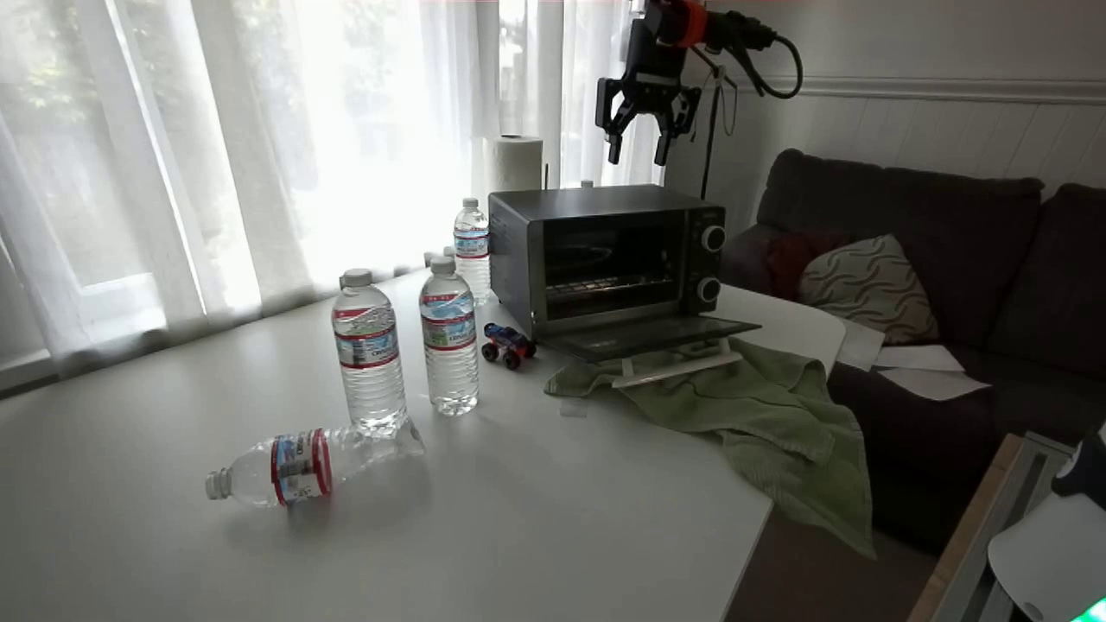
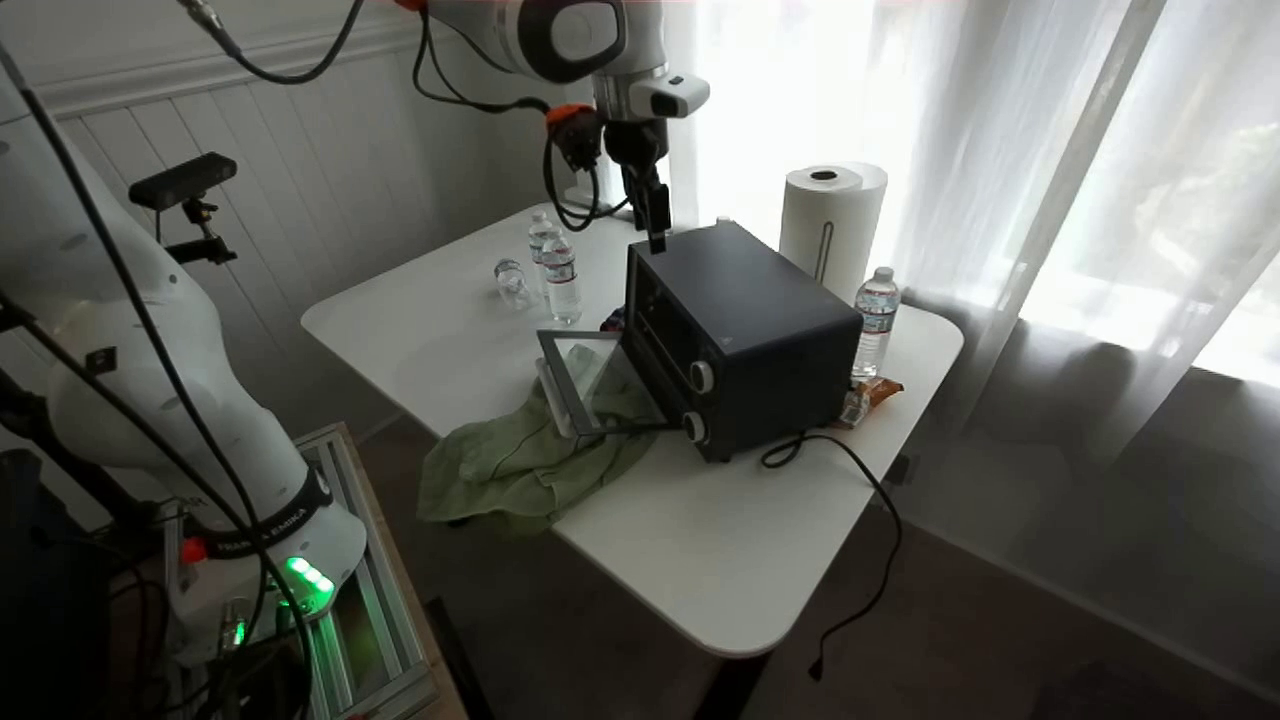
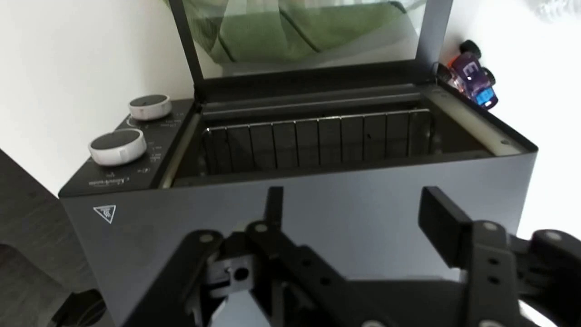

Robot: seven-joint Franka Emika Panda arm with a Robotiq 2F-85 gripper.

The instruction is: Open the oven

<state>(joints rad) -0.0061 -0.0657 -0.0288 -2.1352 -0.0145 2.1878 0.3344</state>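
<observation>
The black toaster oven stands on the white table, and its top also shows in an exterior view. Its glass door is lowered, close to flat, and the wire rack inside shows. In the wrist view the door lies down beyond the oven's opening, and the oven's top fills the lower part. My gripper is above the oven's top, pointing down, apart from it. In the wrist view the gripper's fingers are spread with nothing between them. The gripper also shows side-on in an exterior view.
A green towel lies partly under the door and hangs over the table edge. Water bottles and a toy truck are beside the oven. A paper towel roll stands behind it. A power cord hangs off the table.
</observation>
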